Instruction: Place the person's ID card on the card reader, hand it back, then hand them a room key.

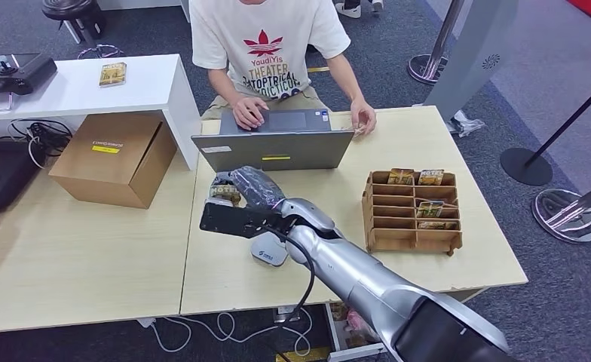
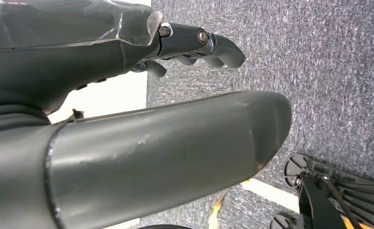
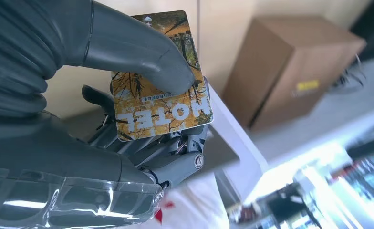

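Now right hand (image 1: 241,197) pinches room key (image 3: 161,95)

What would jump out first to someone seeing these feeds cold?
The right hand pinching a yellow HOTEL key card between thumb and fingers, raised over the table just behind the open laptop. Across the table sits a person with both hands at the laptop. To the robot's right stands a wooden card rack with more cards in its slots.

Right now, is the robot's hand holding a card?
Yes, the right hand pinches a yellow HOTEL card under its thumb.
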Available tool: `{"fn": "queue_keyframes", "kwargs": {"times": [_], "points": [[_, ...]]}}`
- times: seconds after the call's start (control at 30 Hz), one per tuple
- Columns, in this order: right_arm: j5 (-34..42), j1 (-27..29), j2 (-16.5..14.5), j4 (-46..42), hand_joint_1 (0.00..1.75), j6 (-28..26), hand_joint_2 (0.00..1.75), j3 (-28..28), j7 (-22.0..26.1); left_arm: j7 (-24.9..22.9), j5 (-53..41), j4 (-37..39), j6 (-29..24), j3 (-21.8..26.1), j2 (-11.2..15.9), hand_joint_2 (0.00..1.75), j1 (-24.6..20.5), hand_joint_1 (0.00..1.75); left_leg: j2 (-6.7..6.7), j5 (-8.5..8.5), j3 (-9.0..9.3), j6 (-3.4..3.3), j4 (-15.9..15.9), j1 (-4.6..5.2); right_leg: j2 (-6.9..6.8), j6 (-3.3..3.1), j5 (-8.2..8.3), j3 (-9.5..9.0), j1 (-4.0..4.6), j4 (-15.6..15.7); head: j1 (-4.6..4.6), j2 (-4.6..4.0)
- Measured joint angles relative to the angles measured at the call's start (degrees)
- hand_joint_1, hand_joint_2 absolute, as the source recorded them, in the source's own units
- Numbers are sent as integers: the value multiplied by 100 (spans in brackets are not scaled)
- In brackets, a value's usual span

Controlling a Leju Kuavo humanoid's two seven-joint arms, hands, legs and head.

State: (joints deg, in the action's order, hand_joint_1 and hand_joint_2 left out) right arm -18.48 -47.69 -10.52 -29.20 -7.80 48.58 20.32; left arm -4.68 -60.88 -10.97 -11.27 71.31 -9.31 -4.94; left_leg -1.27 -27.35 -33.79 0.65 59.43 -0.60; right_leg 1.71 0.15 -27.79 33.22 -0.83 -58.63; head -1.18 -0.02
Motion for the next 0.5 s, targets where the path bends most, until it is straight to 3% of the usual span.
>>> {"fn": "queue_keyframes", "kwargs": {"times": [0.5], "points": [[-1113, -56, -4, -677, 175, -2438, 175, -643, 32, 343, -77, 0, -24, 36, -65, 0, -22, 0, 0, 0, 0, 0, 0, 1, 0, 0, 0, 0, -1, 1, -1, 0]]}}
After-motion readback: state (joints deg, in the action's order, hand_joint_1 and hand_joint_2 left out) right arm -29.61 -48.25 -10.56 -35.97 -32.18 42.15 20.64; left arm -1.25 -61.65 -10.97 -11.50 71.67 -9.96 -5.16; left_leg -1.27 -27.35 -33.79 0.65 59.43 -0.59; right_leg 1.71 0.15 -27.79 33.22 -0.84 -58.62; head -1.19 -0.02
